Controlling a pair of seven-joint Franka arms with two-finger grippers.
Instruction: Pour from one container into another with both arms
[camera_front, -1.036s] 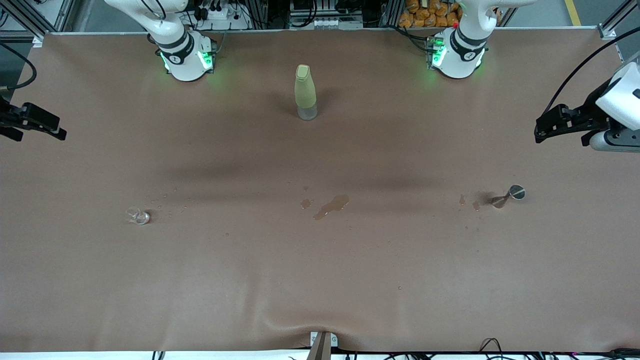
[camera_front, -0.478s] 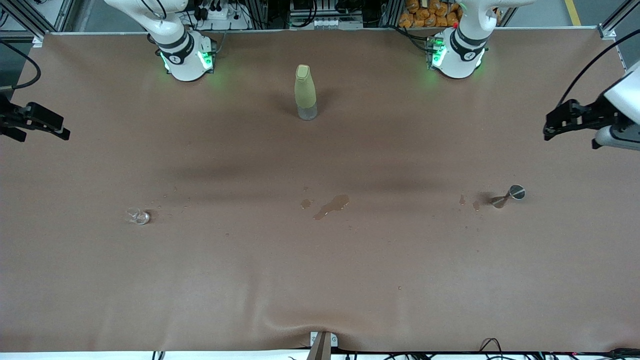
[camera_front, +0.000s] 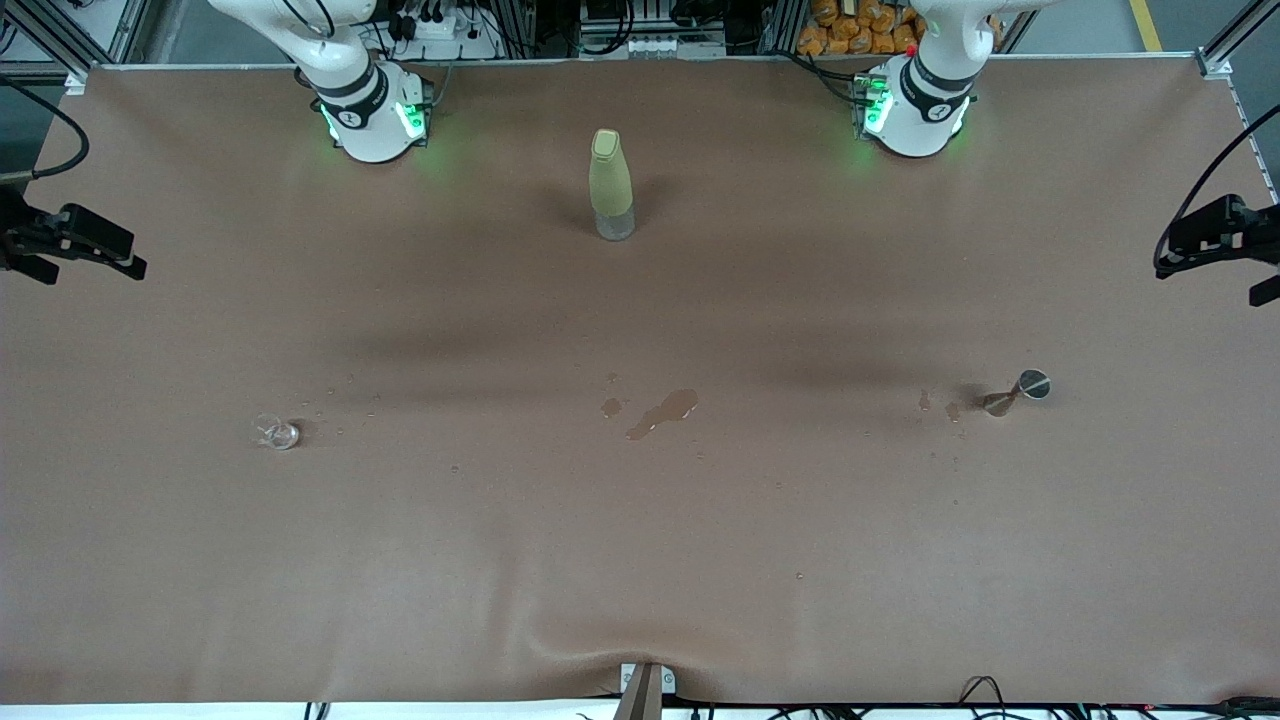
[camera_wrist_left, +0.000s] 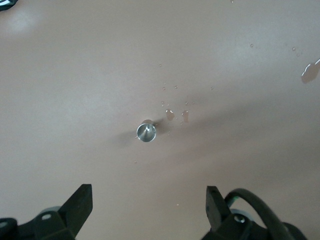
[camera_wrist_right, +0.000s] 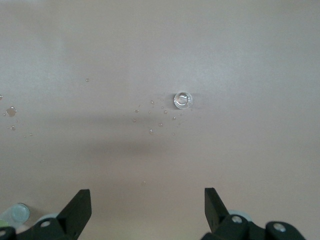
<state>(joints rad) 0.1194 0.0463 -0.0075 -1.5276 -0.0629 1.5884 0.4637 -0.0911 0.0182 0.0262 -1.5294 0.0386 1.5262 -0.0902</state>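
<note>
While hanging over the counter (camera_front: 640, 560) at its three o'clock edge, clock read on the front view with twelve at the robots' bases, left claw (camera_front: 1215, 240) released: fingers (camera_wrist_left: 80, 202) spread wide, nothing between them. In the left wrist view, only bare counter and the jigger (camera_wrist_left: 146, 132) under that gap.

Right claw (camera_front: 75, 245) over the nine o'clock edge, likewise released, fingers (camera_wrist_right: 80, 205) wide apart and empty. In the right wrist view, the glass (camera_wrist_right: 183, 100) on the counter below, with droplets scattered beside it.

On the counter:
- Bottle (camera_front: 611, 185), yellow-green with a clear base, upright at twelve o'clock, between the two bases and nearer the front camera than either.
- Glass, small and clear, at about eight o'clock, toward the right arm's end.
- Jigger, metal, at about four o'clock, toward the left arm's end, with small wet spots just beside it.
- Puddle (camera_front: 660, 412), brownish, near the counter's middle, between glass and jigger, well apart from both.

Neither claw touching anything.
</note>
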